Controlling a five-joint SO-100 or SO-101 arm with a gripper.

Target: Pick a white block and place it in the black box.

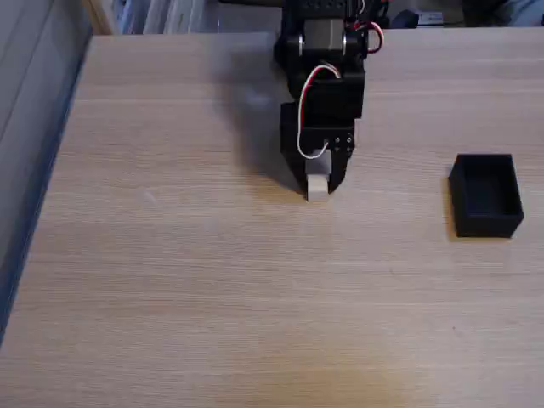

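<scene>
White block (317, 186): you find it near the middle of the table (212, 280), slightly right of centre in the fixed view, sitting at table level between the two black fingers of the gripper (320, 184). The fingers point toward the near edge and flank the block on its left and right sides, pinching it; the lower face of the block appears to rest on the wood. Above the fingers, toward the far edge, you see the black arm body with a red-and-white wire (310, 85) looping down its front. The arm casts a soft shadow to its left. Black box (485, 195): you find it well apart from the block, near the right edge of the table, upright with its open top showing a dark interior.
</scene>
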